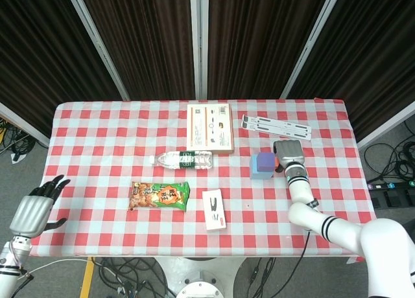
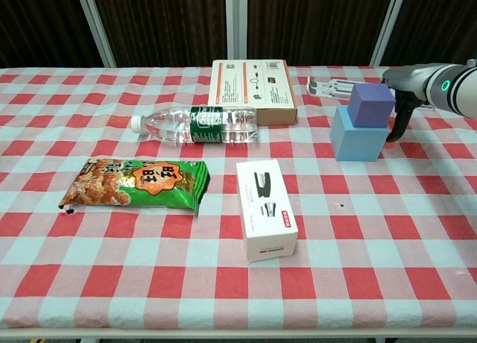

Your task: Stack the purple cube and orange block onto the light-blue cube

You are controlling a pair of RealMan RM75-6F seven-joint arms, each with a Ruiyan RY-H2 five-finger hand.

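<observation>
At the lower left of the head view my left hand [image 1: 32, 210] hangs off the worktop [image 1: 97, 126] edge, fingers spread, holding nothing and well apart from the work. Nearer the middle lie a snack bag [image 2: 134, 183] and a white box [image 2: 266, 218]; behind them a water bottle [image 2: 195, 125] on its side, then a flat carton [image 2: 252, 81], none in my way.

Toward the right of the frame sits the light-blue cube [image 2: 358, 137] with the purple cube [image 2: 371, 104] already on top, so that half looks done. The step in hand is the orange block [image 1: 277, 162]: only a sliver of it shows in the head view, just beside the light-blue cube on its right side, on the cloth. My right hand [image 1: 289, 155] is down over that spot with fingers [image 2: 394, 125] reaching beside the cubes. I cannot tell whether they have closed on the block, since the hand covers it.

Next, I judge, I need a firm pinch on the block, a lift clear of the purple cube's top, and a gentle set-down there without nudging the stack.
</observation>
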